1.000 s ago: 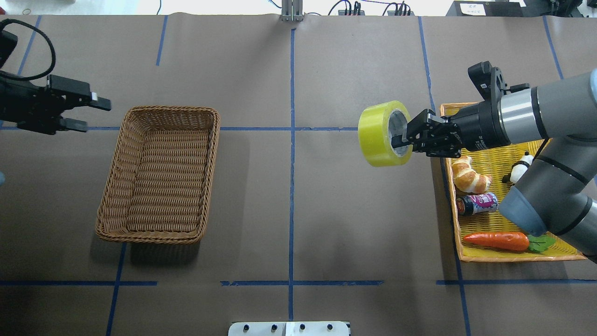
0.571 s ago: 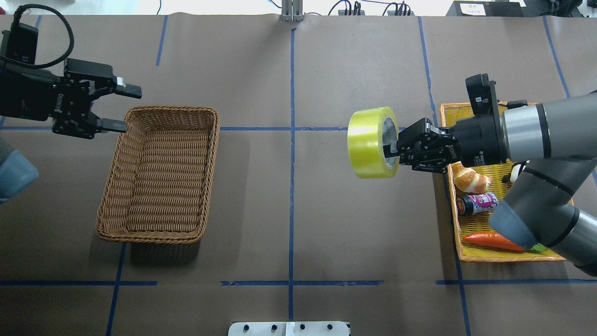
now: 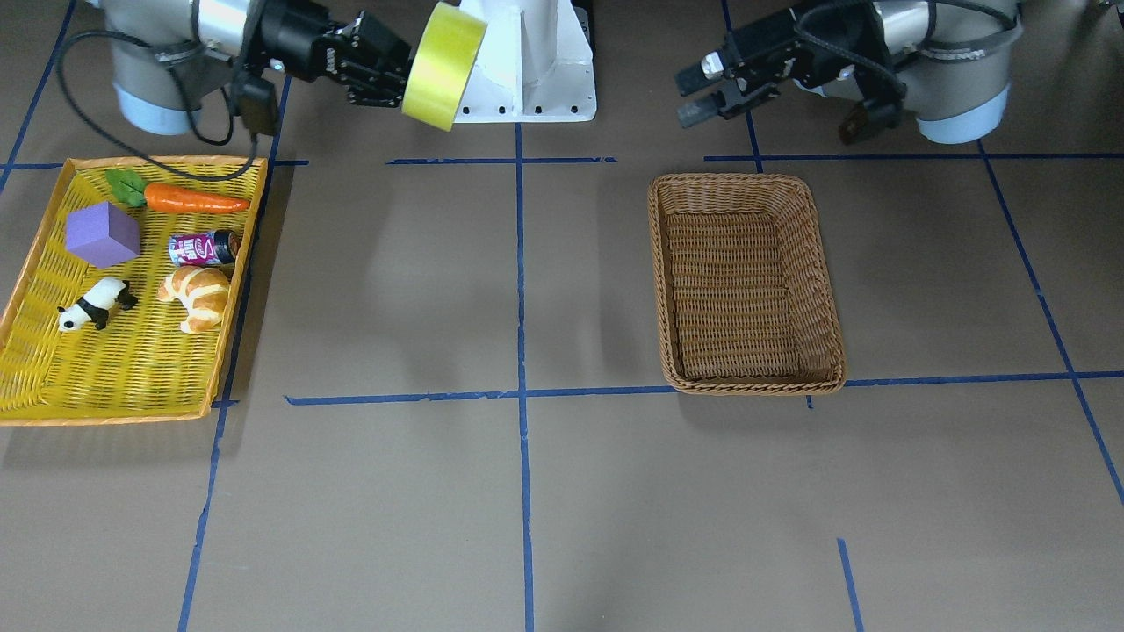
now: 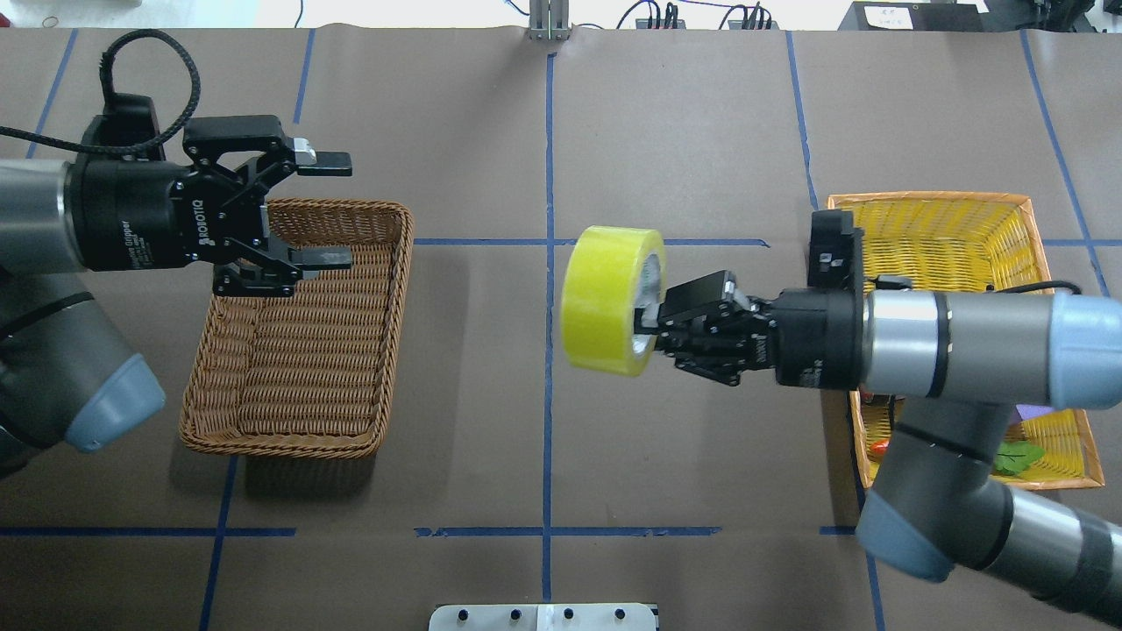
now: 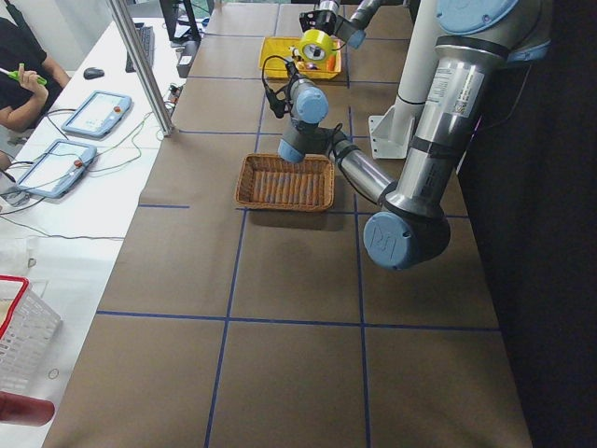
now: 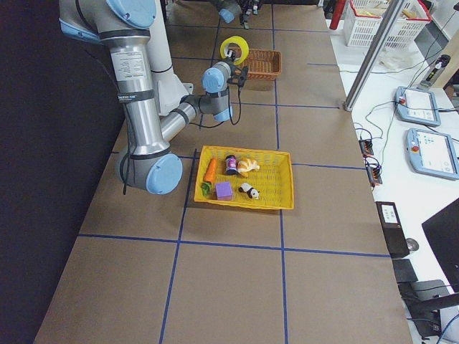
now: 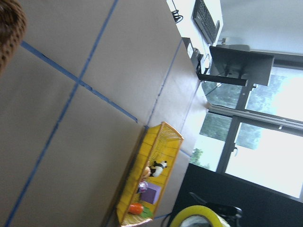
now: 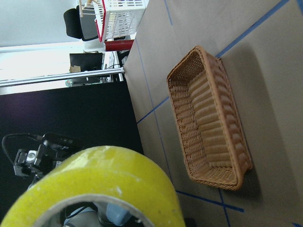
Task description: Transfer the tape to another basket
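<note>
The task is mid-carry. The right tool (image 4: 644,320) is clamped on the wall of the wide roll of yellow-green packing tape (image 4: 612,301). It holds the roll on edge in the air above the brown paper-covered counter (image 4: 701,131), well apart from the deep brown woven wicker basket (image 4: 298,350). The left tool (image 4: 337,210) hangs over the basket's far rim, fingers spread and empty. A hand-over looks likely: the roll must reach those fingers, or clear the braided rim before release. The counter between roll and basket gives open room.

Right gripper (image 3: 400,82) grips tape (image 3: 445,66), seemingly at core (basket (image 3: 746,181) well apart).
</note>
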`<state>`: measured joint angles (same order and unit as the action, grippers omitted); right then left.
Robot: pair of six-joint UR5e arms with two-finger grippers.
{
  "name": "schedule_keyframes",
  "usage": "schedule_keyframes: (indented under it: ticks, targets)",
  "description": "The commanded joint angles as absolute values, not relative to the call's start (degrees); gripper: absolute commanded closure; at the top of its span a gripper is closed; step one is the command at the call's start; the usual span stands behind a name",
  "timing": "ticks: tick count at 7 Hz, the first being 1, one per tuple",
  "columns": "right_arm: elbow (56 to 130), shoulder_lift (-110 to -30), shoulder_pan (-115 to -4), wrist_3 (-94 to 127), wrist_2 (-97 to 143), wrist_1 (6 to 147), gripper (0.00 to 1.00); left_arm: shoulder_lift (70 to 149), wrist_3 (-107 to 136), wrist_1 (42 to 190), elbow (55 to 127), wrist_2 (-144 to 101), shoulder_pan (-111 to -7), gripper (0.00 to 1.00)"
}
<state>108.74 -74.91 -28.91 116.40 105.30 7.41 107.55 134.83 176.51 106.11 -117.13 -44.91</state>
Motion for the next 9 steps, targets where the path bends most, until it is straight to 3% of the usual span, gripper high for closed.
schedule_keyframes:
  ticks: [1, 9]
  targets:
    - [108.55, -70.85, -25.15, 116.37, 102.75, 7.91, 0.97, 109.85, 136.41, 176.92, 106.7, -116.1, -42.29, 0.0]
    - [108.11, -70.31, -21.19, 115.84, 102.66, 7.91, 0.97, 111.88, 138.78, 176.66, 109.86, -116.02, -36.39, 0.0]
